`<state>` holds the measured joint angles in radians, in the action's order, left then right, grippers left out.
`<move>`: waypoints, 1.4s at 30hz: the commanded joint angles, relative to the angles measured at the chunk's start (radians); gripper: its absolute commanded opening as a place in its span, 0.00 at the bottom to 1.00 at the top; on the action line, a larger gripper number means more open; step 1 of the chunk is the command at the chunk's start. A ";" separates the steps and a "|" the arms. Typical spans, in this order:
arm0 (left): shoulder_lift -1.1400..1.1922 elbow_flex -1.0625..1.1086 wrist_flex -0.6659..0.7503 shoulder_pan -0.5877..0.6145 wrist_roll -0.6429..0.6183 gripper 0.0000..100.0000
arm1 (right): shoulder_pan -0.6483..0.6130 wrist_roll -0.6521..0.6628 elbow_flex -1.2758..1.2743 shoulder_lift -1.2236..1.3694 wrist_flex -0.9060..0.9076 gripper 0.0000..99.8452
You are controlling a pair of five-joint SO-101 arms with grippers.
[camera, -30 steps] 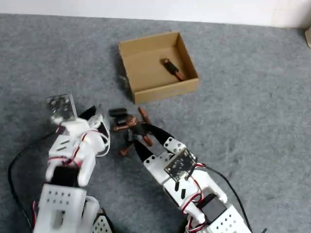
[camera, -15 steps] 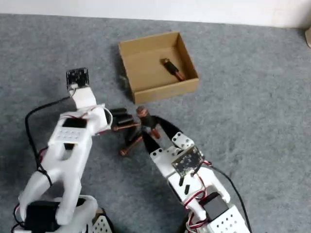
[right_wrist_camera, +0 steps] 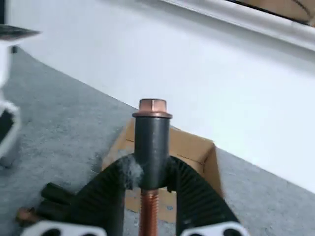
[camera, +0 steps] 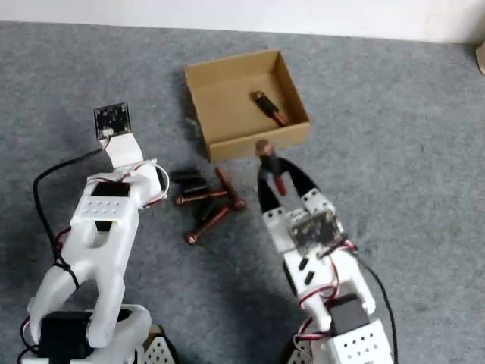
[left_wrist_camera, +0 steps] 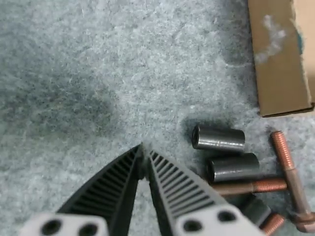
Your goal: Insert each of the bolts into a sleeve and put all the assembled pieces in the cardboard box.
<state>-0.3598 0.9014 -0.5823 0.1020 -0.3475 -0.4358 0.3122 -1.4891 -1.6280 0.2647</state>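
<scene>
While right end effector (right_wrist_camera: 149, 172) grips bolt (right_wrist_camera: 152, 105), box (camera: 235, 145) near.

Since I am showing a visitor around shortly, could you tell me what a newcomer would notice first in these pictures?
The right gripper clamps a sleeved bolt by its black sleeve, close to the front wall of the cardboard box. One finished piece lies inside the box, while loose bolts and sleeves sit heaped on the grey carpet between the arms, beside the shut left gripper.
</scene>
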 commanded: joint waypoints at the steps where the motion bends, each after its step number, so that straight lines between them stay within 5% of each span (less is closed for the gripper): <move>1: 0.002 -0.051 0.018 0.010 -0.002 0.01 | 0.022 -0.009 0.255 0.326 -0.041 0.00; 9: 0.004 -0.053 0.020 0.012 0.000 0.01 | 0.125 -0.014 0.967 1.187 -0.005 0.00; 21: 0.004 -0.048 0.054 0.012 0.000 0.01 | 0.220 -0.009 2.023 2.161 0.463 0.00; 32: 0.004 -0.048 0.054 0.012 0.000 0.01 | 0.226 -0.009 2.690 2.574 0.780 0.01; 39: 0.004 -0.048 0.054 0.012 0.000 0.01 | 0.237 -0.009 2.973 2.686 0.989 0.31; 42: 0.004 -0.048 0.054 0.012 0.002 0.01 | 0.237 -0.009 3.076 2.712 1.076 0.35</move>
<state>-0.3567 0.9014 -0.5516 0.1020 -0.3475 -0.2102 0.3092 1.4661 1.0925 1.2651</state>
